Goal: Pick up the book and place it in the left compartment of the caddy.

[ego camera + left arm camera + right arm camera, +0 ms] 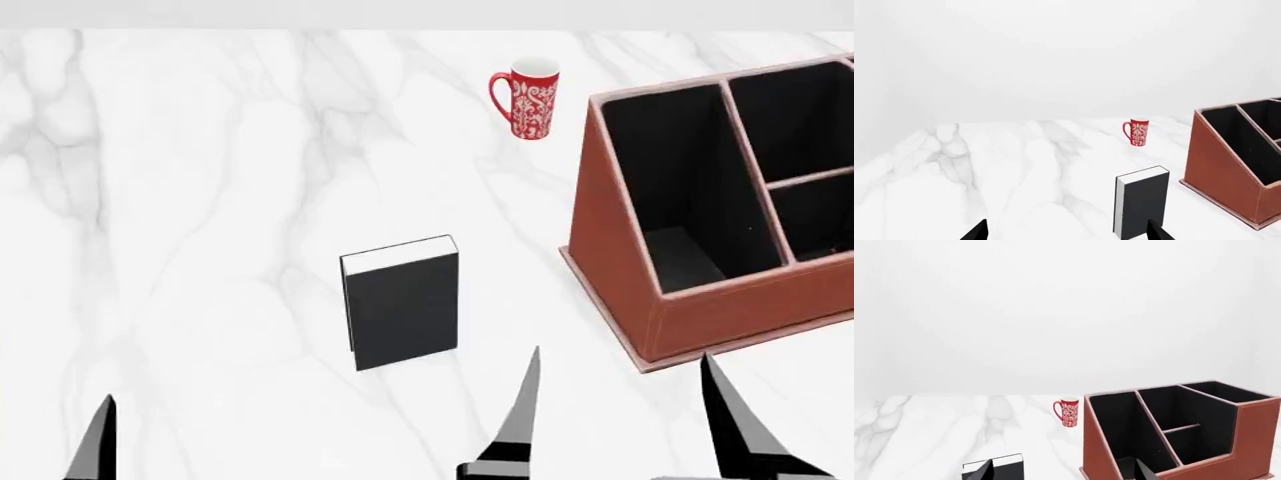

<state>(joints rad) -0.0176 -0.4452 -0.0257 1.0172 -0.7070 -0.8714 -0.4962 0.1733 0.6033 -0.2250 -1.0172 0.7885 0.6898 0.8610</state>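
The black book [400,305] stands upright on the white marble table [200,200], its white page edge on top. The reddish-brown caddy [607,240] sits to its right, and the caddy's long left compartment [667,190] holds nothing. My left gripper [1067,232] is open and low, short of the book [1144,202], which stands by one of its fingertips [1157,232]. My right gripper [1064,472] is open too, with the book [1004,467] beyond one finger and the caddy [1094,450] beyond the other. In the head view the right gripper [623,420] hovers near the caddy's front corner.
A red-and-white patterned mug [527,98] stands at the back of the table, behind the book and left of the caddy. The caddy's two smaller sections [801,170] lie on its right side. A plain white wall lies beyond the table.
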